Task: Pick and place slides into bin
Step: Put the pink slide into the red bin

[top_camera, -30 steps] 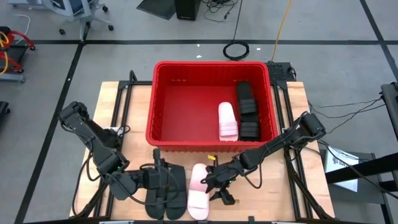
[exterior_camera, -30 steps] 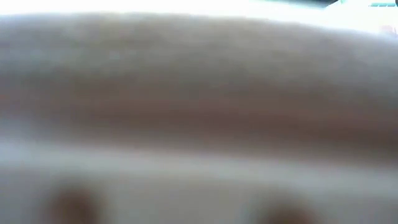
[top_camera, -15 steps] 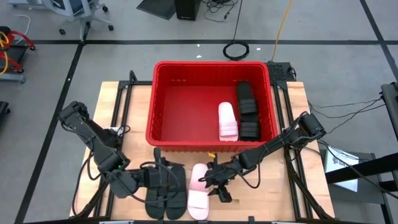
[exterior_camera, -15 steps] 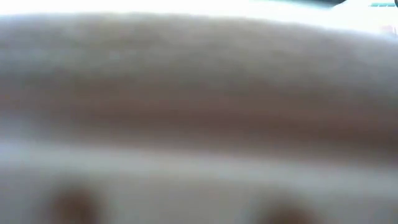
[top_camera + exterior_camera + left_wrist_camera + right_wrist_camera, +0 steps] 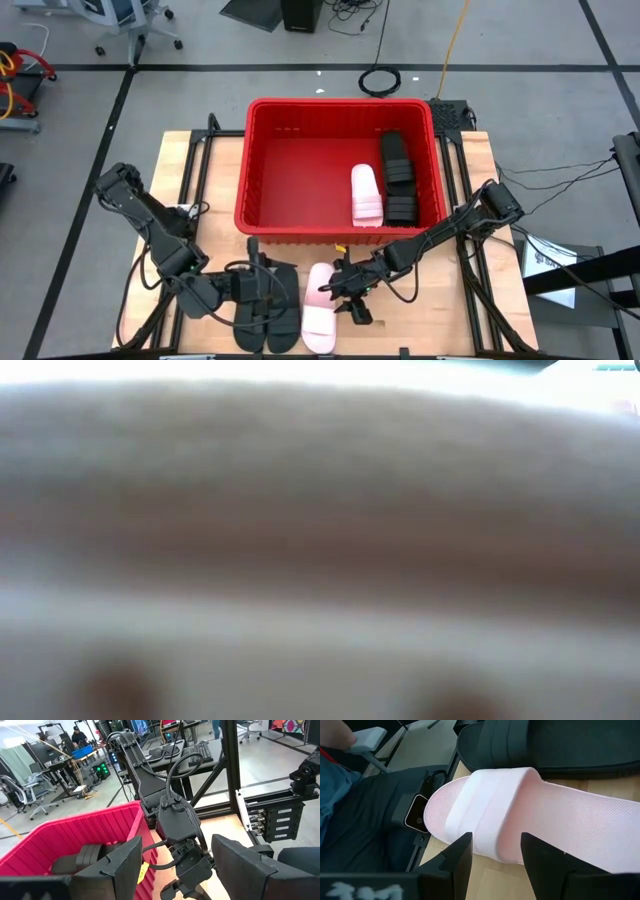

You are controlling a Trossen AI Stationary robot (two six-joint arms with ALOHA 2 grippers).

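Observation:
The red bin (image 5: 340, 104) stands at the table's far middle and holds a pale pink slide (image 5: 366, 195) and two black slides (image 5: 398, 175). On the table near the front edge lie two black slides (image 5: 268, 315) and one pale pink slide (image 5: 320, 315), sole down. My right gripper (image 5: 336, 297) is open, low at the pink slide's right side. Its fingers (image 5: 461, 855) stand just short of the strap (image 5: 485, 805). My left gripper (image 5: 254, 285) is open over the black slides and has nothing between its fingers (image 5: 122, 865).
The bin's near wall (image 5: 300, 238) stands close behind both grippers. My two arms face each other across the slides; the right arm (image 5: 175, 820) fills the left wrist view. A blurred pale surface (image 5: 320, 540) covers the low view. Bare wood lies to the right (image 5: 430, 310).
My right gripper has edged toward the bin and a little lower, still beside the pink slide. The slides have stayed where they were.

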